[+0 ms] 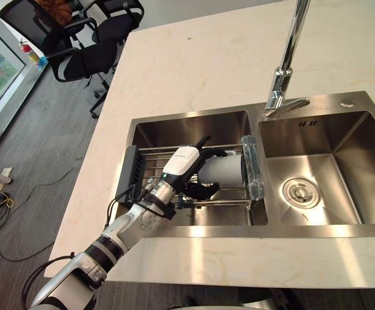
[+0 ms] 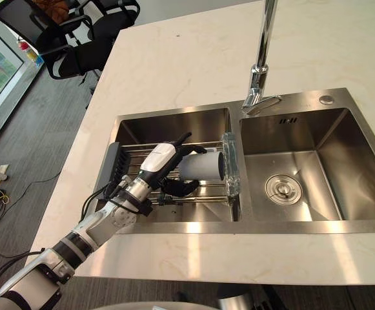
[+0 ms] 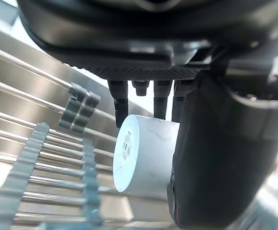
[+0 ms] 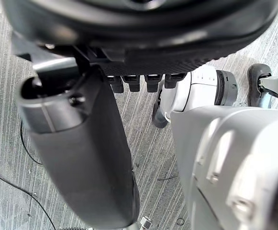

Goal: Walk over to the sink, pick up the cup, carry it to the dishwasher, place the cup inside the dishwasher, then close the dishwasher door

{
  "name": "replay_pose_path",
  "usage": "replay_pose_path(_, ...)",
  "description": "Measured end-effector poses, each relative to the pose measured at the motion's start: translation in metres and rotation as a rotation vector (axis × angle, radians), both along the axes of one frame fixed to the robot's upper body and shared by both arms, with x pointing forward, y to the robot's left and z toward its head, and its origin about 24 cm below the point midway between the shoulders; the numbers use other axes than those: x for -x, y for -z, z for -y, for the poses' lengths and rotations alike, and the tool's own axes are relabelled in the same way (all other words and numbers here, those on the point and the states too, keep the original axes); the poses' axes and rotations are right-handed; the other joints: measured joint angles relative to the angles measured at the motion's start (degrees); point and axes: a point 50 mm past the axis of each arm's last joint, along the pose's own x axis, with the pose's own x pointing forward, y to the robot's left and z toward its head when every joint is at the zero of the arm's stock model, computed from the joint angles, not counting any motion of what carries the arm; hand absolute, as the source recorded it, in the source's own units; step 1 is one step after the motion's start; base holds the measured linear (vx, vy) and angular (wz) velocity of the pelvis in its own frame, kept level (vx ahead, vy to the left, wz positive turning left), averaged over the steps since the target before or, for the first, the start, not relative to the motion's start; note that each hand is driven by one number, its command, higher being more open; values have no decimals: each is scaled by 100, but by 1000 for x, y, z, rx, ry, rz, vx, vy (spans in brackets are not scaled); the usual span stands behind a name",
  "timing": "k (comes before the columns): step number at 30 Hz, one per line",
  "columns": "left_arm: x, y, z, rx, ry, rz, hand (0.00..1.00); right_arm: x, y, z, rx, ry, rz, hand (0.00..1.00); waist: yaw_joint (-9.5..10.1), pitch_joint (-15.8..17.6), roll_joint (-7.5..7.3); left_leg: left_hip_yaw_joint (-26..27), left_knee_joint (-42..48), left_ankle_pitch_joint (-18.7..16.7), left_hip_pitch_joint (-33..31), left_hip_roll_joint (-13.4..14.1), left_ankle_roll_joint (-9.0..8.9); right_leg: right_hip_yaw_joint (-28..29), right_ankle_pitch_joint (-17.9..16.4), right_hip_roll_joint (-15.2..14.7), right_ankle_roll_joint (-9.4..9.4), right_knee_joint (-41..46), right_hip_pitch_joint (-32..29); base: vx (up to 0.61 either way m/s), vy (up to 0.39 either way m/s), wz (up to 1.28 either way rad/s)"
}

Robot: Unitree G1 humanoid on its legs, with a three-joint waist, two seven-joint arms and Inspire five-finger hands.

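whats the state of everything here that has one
rack: laid across the left basin
cup: on its side over the rack, gripped
left hand: shut round the cup
right hand: idle above the floor
tap: no water running

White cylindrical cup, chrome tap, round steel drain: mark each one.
White cylindrical cup (image 1: 222, 170): left eye view, side wall.
Chrome tap (image 1: 293, 39): left eye view, upright neck.
Round steel drain (image 1: 300, 192): left eye view, centre.
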Motion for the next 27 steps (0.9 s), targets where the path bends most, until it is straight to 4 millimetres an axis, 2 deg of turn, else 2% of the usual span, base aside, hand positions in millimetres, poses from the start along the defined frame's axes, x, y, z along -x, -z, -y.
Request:
replay_pose_path(5, 7, -35, -12, 117, -31, 127, 0, 10, 3, -9, -15, 24, -26, 100, 334, -171, -195, -223, 64, 5, 1, -8, 8, -252, -1, -39, 1, -1, 151, -42, -21, 20)
replay_pose_path(10, 11, -30, -23, 114, -77, 100, 0, 10, 2, -8, 3, 17, -26, 100, 575, -334, -281, -483, 90, 51, -47, -59, 64, -527, -14, -128, 2, -2, 265, -62, -15, 27)
replay_pose_path(14, 19, -18, -39, 143, -144, 39, 0, 5, 2, -10, 12, -45, -27, 100, 649, -396, -343, -654, 53, 122, -72, -107, 94, -706, -22, -187, 11, -2, 327, -54, -4, 25)
replay_pose_path(20, 35, -20, -73, 533, -296, -43, 0, 5, 4, -20, 10, -156, -70, 100, 933, -511, -545, -977, -71, 284, -76, -177, 125, -1042, -54, -249, 32, -1, 471, -35, -12, 29)
replay_pose_path(23, 41, -24, -89, 741, -377, -30, 0, 5, 5, -22, 18, -194, -90, 100, 1147, -580, -635, -1147, -81, 304, -104, -263, 146, -1205, -85, -313, 55, 5, 558, -55, 15, 31)
replay_pose_path(27, 52, -23, -115, 944, -501, 10, 0, 9, 6, -26, 15, -232, -123, 100, 1325, -608, -736, -1483, -8, 323, -100, -371, 189, -1493, -399, -477, 108, 506, 581, -36, 18, 41)
